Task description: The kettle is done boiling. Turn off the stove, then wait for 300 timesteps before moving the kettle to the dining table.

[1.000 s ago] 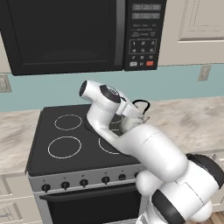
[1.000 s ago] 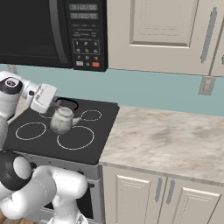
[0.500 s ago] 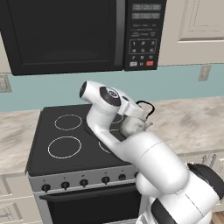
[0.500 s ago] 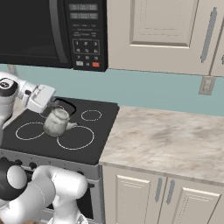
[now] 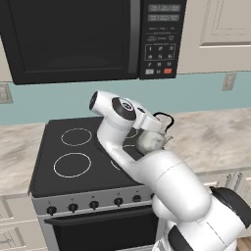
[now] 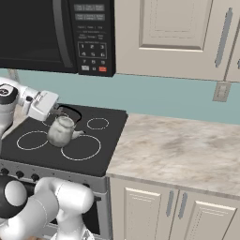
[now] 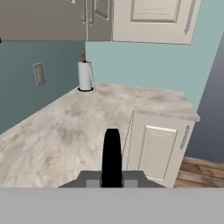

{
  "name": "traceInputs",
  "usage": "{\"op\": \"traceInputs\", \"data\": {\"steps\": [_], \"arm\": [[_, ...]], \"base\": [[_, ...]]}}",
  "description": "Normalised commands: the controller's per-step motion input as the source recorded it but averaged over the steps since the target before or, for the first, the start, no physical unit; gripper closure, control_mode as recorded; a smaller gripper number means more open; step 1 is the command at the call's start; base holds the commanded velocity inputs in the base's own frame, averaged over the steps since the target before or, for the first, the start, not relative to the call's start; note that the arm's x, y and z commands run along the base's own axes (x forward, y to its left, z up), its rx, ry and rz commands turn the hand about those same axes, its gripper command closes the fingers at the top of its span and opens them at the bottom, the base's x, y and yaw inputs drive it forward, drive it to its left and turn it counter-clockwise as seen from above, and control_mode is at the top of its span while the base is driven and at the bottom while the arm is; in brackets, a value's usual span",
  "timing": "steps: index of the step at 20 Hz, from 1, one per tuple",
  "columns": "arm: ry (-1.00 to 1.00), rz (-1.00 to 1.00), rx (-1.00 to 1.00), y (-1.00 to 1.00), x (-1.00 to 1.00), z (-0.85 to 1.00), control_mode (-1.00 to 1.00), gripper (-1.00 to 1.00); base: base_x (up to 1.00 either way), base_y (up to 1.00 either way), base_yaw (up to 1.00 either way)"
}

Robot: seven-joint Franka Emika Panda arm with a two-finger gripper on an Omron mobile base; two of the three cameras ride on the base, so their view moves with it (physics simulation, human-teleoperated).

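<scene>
The small silver kettle (image 5: 151,141) (image 6: 61,132) hangs tilted just above the black stove (image 5: 73,169) (image 6: 101,136), near the right-hand burner rings. My gripper (image 5: 157,119) (image 6: 60,111) is shut on the kettle's thin black arched handle (image 6: 71,112), reaching it from the left side. In the hand view the handle (image 7: 112,153) runs as a dark upright strip between my fingertips, and the kettle body is hidden below. The dining table is out of view.
A black microwave (image 5: 88,39) (image 6: 56,33) hangs over the stove. A row of black knobs (image 5: 93,205) lines the stove's front. Marbled counter (image 6: 178,150) stretches to the right. A paper towel roll (image 7: 85,75) stands in its far corner.
The kettle has come up off the cooktop and swung a little toward the stove's front with my hand, now hanging tilted. The gripper has stayed shut on the handle.
</scene>
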Motion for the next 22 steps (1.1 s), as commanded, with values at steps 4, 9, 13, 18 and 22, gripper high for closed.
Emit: {"op": "traceInputs", "data": {"steps": [4,9,13,18,22], "arm": [[-0.01,0.0,0.0,0.01,-0.15,0.0,-1.0,1.0],[0.0,0.0,0.0,0.0,0.0,0.0,1.0,1.0],[0.0,0.0,0.0,0.0,0.0,0.0,1.0,1.0],[0.0,0.0,0.0,0.0,0.0,0.0,1.0,1.0],[0.0,0.0,0.0,0.0,0.0,0.0,1.0,1.0]], "base": [[0.0,0.0,0.0],[-0.74,0.03,-0.09],[-0.85,0.01,-0.13],[-0.8,0.0,-0.21],[-0.55,0.03,-0.31]]}}
